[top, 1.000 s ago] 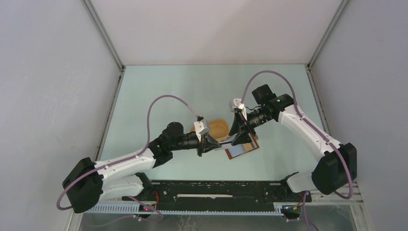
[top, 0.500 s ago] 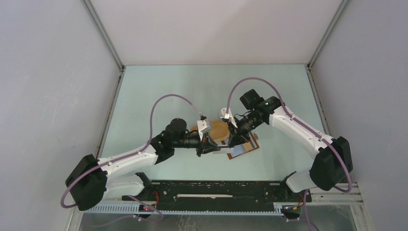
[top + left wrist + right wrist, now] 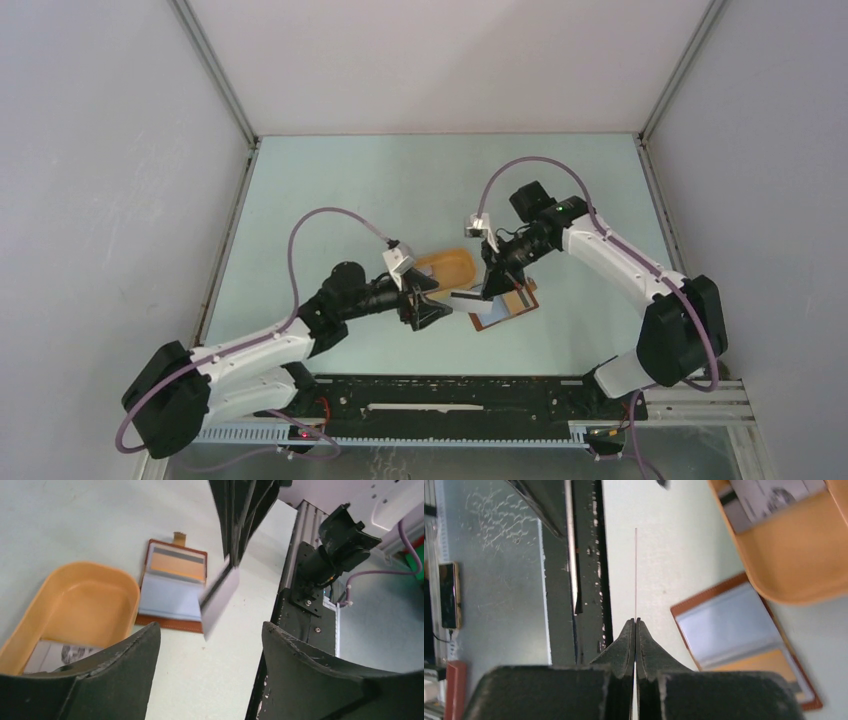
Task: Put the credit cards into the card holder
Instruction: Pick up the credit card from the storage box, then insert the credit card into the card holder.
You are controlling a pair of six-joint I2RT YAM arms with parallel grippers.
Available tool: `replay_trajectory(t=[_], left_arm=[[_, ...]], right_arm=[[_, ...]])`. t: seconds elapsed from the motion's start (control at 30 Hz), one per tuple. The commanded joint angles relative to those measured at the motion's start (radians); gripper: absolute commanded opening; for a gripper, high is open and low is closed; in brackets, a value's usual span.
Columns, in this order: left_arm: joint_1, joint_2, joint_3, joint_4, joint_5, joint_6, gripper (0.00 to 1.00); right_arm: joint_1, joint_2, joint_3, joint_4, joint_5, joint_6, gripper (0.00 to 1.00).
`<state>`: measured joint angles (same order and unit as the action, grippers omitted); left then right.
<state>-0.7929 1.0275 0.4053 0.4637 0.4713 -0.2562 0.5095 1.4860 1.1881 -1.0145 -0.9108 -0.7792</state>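
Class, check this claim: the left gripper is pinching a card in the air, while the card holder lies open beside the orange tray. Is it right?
No: the right gripper pinches the card; the left gripper stands open, as the left wrist view shows. The rest holds.

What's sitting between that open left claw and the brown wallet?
A grey card, pinched by the shut right gripper, hangs between the left gripper and the card holder; the left wrist view shows it.

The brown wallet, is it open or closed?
Open. The card holder lies spread flat, its pale blue inside and an orange panel facing up.
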Motion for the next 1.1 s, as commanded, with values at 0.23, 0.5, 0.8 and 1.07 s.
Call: replay_trajectory(t=[0.23,0.5,0.8,1.07], left_arm=[[-0.019,0.089,-0.153,0.366,-0.2,-0.308,0.85],[-0.213,0.309,-0.047,0.383,-0.378,-0.311,0.63],[-0.279,0.506,0.025,0.38,-0.569,-0.491,0.56],[-0.279,0.591,0.055,0.381,-0.581,-0.601,0.55]], right_arm=[[-0.297,0.03,-0.089,0.098,0.06,0.324,0.0],[-0.419,0.059,-0.153,0.117,0.112,0.406,0.0],[-0.426,0.172,-0.167,0.164,0.157,0.489,0.0],[-0.452,0.216,-0.166,0.184,0.146,0.507,0.0]])
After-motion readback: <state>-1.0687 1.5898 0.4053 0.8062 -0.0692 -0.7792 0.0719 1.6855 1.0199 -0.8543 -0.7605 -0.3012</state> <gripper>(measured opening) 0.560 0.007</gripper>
